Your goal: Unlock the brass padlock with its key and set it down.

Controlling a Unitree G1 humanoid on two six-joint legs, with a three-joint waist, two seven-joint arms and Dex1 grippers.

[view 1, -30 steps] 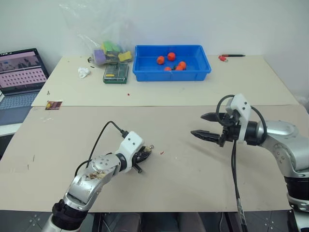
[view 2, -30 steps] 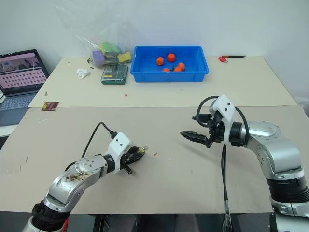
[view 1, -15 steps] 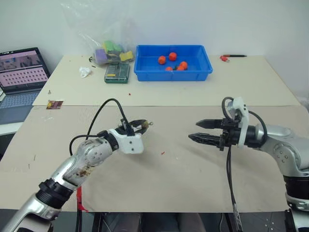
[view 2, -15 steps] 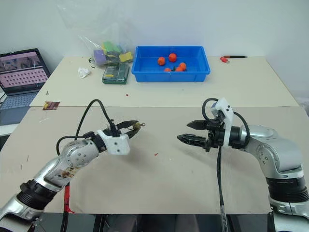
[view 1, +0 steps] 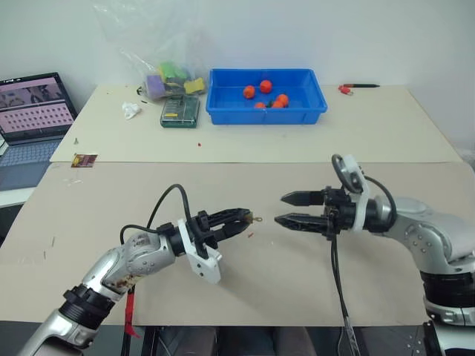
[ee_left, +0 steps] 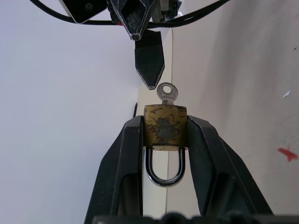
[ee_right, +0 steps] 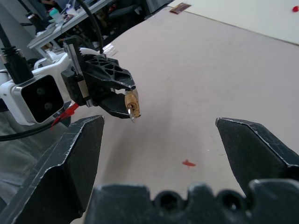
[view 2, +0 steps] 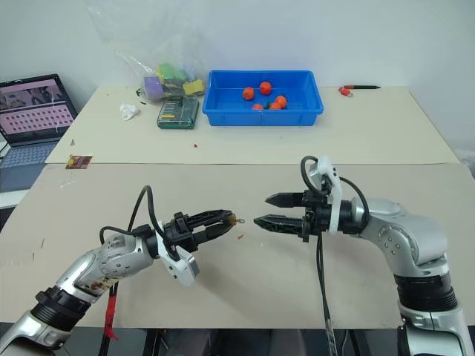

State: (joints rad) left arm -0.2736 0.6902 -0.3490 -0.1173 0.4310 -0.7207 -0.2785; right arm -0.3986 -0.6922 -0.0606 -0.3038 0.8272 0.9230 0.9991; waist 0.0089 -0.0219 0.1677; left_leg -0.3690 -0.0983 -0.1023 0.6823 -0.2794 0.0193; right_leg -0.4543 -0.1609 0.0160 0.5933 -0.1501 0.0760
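Since key faces right: presentation step.
Left gripper (ee_left: 164,140): clamps brass padlock (ee_left: 164,130), key (ee_left: 167,92) inserted.
Right gripper (view 1: 289,209): spread wide, empty.
Next: pinch the key's bow, turn.

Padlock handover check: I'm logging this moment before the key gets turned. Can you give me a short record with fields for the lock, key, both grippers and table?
padlock: brass, clamped between the left gripper's fingers, lifted off the table
key: in the lock, its round head sticking out toward the right gripper
left gripper: shut on the padlock, pointing at the right gripper
right gripper: open, holding nothing, facing the key, apart from it
table: tan, a small red scrap beneath the lock
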